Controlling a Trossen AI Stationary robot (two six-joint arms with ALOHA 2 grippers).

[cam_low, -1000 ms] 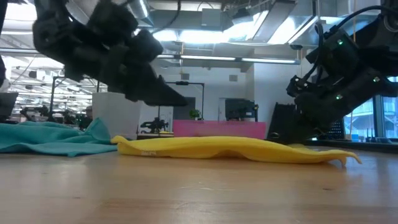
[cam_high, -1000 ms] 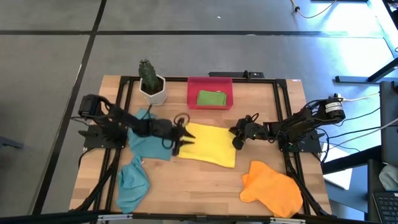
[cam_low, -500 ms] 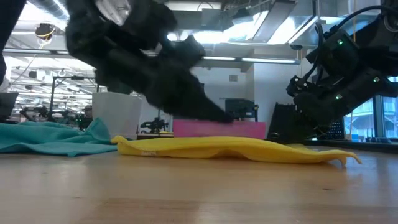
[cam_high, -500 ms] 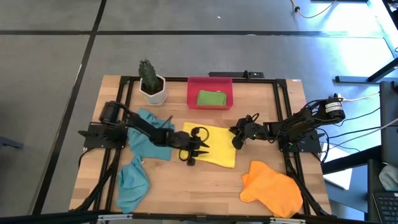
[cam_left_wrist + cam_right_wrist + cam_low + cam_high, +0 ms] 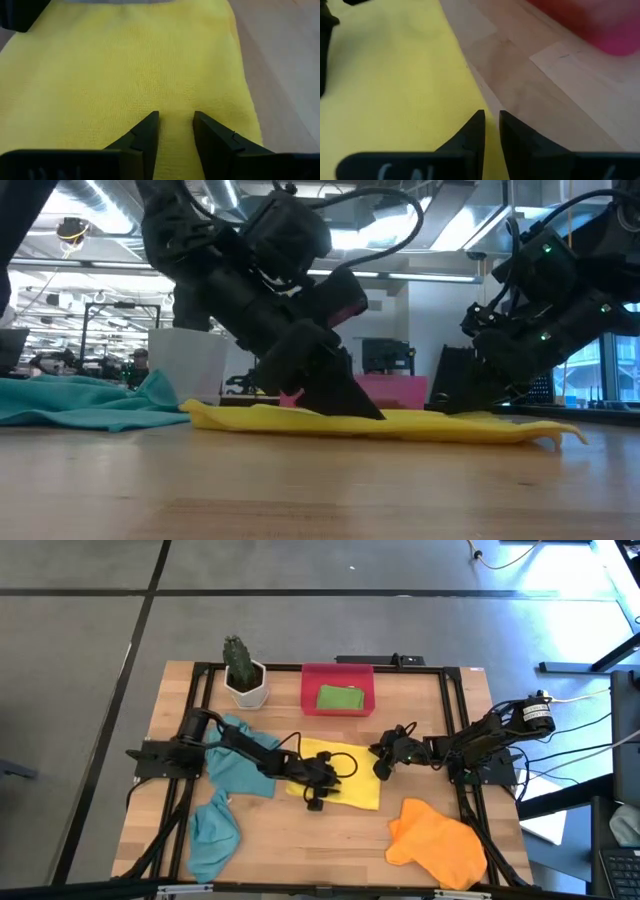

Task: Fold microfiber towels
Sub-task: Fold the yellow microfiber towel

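A yellow towel (image 5: pixel 355 790) lies flat at the table's middle. My left gripper (image 5: pixel 176 125) reaches over it from the left, open, with its fingertips (image 5: pixel 366 412) down on the cloth. My right gripper (image 5: pixel 491 122) is at the towel's right edge (image 5: pixel 378 772), its fingers almost together. Two teal towels (image 5: pixel 240 768) (image 5: pixel 212 832) lie at the left under the left arm. An orange towel (image 5: pixel 437 832) lies at the near right. A green towel (image 5: pixel 340 698) sits in the red tray (image 5: pixel 310 690). My left gripper sets its open fingertips on the yellow towel's top face (image 5: pixel 175 100), right of its middle, slanting down from the table's left. The cloth between the fingers lies flat. My right gripper has the towel's right edge (image 5: pixel 470 105) running into the narrow gap between its fingers, slanting down from the right. The towel stays flat on the table.
A cactus in a white pot (image 5: pixel 243 678) stands at the far left, next to the red tray. Bare wood (image 5: pixel 330 850) lies along the near edge between the teal and orange towels.
My left gripper has gone toward the table's right edge and down. It has crossed from the yellow towel's left edge to past the towel's middle and has come onto the cloth. The towel has stayed where it was.
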